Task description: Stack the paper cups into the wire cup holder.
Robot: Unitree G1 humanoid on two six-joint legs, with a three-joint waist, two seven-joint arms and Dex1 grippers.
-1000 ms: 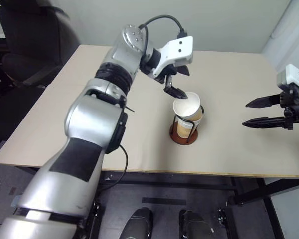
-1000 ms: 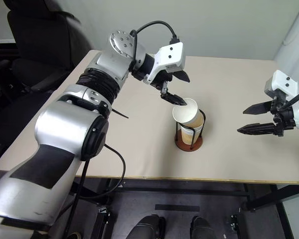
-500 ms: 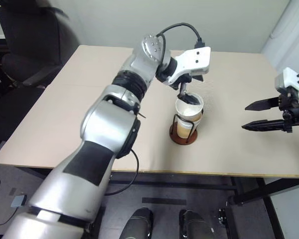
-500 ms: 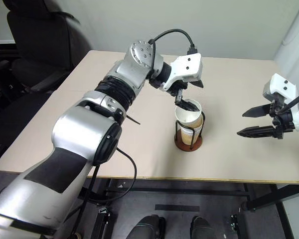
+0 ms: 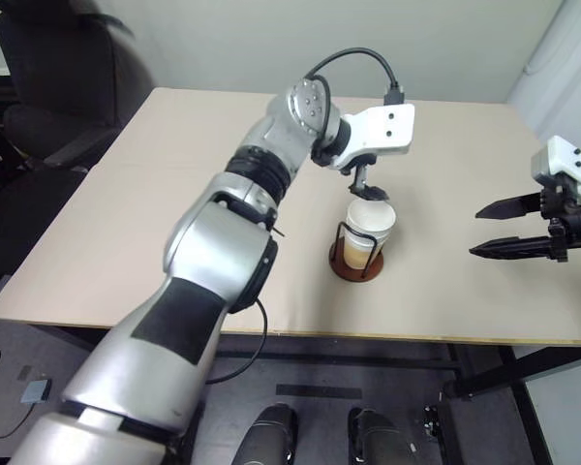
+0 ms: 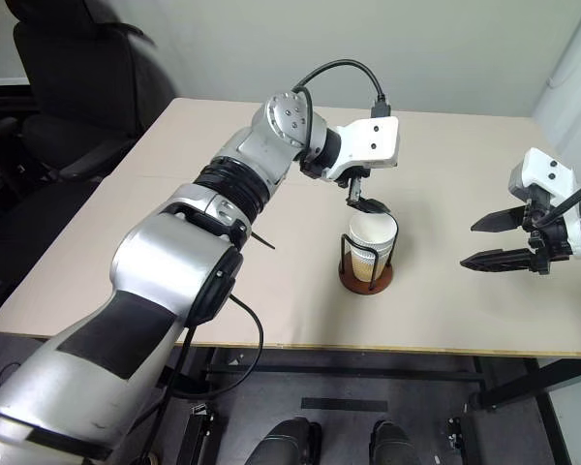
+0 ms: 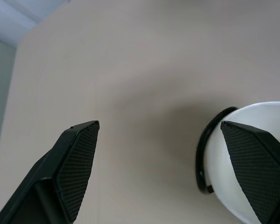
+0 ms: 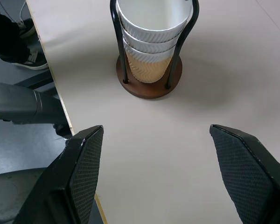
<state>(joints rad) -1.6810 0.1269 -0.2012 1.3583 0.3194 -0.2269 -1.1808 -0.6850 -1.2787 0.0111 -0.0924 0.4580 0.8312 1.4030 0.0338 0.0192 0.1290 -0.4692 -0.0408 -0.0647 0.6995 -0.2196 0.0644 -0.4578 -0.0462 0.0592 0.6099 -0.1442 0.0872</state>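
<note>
Left pincer (image 7: 158, 163) spread wide above the stacked paper cups (image 8: 151, 39); right pincer (image 8: 163, 179) spread, empty.

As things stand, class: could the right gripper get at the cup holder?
Probably yes. The right gripper is open and hangs over bare table beside the cup holder, nothing between them. But the left gripper sits right above the stacked cups, so a top approach looks blocked.

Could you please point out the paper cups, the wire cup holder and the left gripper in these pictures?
paper cups (image 8: 151, 35): right wrist view, on the white band of the nested stack's upper cup.
wire cup holder (image 8: 139, 90): right wrist view, on its reddish-brown disc base.
left gripper (image 6: 366, 202): right eye view, between its fingertips, above the top cup's rim.
</note>
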